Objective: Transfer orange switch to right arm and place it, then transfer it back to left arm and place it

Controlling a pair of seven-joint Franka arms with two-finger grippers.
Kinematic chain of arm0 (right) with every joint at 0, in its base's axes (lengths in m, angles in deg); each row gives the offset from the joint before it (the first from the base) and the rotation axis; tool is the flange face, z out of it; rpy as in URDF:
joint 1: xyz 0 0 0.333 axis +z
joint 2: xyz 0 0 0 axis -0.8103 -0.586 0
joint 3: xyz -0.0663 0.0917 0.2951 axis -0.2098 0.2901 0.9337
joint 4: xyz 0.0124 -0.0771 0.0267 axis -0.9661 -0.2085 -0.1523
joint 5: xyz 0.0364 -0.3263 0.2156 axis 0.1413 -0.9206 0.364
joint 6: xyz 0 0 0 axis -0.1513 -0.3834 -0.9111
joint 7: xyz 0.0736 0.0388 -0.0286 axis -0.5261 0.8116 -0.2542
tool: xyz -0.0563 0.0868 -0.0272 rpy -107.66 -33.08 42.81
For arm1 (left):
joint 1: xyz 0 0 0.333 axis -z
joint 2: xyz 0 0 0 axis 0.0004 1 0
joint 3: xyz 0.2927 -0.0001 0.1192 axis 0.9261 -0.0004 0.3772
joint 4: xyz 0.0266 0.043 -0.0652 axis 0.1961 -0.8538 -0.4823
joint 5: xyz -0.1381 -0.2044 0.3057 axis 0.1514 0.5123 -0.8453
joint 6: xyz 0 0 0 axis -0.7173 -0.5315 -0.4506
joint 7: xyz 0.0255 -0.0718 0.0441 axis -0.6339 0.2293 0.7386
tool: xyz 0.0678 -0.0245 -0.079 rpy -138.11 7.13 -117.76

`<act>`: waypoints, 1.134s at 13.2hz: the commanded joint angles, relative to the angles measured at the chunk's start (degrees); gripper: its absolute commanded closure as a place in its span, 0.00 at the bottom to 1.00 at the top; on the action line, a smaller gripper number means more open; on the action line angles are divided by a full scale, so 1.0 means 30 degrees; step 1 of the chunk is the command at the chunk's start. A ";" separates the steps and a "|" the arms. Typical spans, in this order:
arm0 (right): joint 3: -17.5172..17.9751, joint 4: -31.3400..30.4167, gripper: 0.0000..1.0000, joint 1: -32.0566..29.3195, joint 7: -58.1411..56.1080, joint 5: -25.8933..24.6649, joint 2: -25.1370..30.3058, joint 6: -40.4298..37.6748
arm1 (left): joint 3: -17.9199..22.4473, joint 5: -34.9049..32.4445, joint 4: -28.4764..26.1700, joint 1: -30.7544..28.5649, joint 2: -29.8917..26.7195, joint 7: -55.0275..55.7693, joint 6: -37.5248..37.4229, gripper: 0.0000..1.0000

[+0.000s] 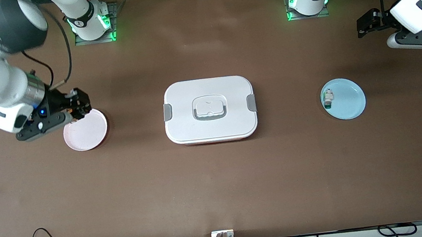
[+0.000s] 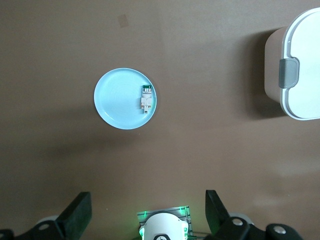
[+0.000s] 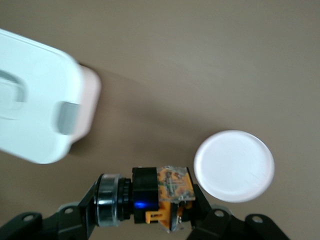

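Note:
The orange switch (image 1: 71, 109), a black body with an orange end (image 3: 167, 195), lies crosswise between the fingers of my right gripper (image 1: 73, 108), which is shut on it. That gripper (image 3: 145, 202) hangs high above the area by the pink plate (image 1: 88, 132), at the right arm's end of the table. The white box (image 1: 207, 90) with grey latches stands mid-table, apart from both grippers. My left gripper (image 1: 366, 24) waits open and empty above bare table at the left arm's end; its wrist view shows its fingers (image 2: 75, 215) spread wide.
A light blue plate (image 1: 349, 102) (image 2: 117, 100) toward the left arm's end carries a small white switch with a green tip (image 1: 328, 99) (image 2: 146, 98). The box's latched end (image 2: 300, 65) and the pink plate (image 3: 234, 166) show in the wrist views. Cables run along the table's front edge.

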 commanded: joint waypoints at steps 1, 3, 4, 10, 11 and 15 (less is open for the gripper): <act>0.0049 0.1446 0.64 -0.0229 -0.2899 0.2800 -0.0033 -0.0236 | -0.0061 -0.0111 0.0165 0.0052 -0.0007 0.0077 -0.0237 0.00; 0.0078 0.2124 0.64 -0.0200 -0.6175 0.3158 -0.0092 0.0026 | -0.0061 -0.0111 0.0194 0.0111 -0.0007 0.0077 -0.0237 0.00; 0.0252 0.2125 0.64 -0.0171 -0.8079 0.3624 -0.0092 0.0608 | -0.0061 -0.0082 0.0165 0.0111 -0.0007 0.0077 -0.0237 0.00; 0.1337 0.2037 0.64 -0.0171 -1.6287 0.8302 -0.0500 0.2430 | -0.0032 0.2548 0.0194 -0.0064 0.0196 -0.0157 -0.0237 0.00; 0.1396 0.1921 0.64 -0.0171 -1.7751 1.0172 -0.0647 0.2459 | -0.0060 0.2613 0.0194 -0.0006 0.0227 -0.0158 -0.0237 0.00; 0.1425 0.1891 0.66 -0.0112 -2.3702 1.5805 -0.1466 0.2518 | -0.0939 0.3165 0.0165 0.0257 0.0372 -0.0128 -0.0965 0.00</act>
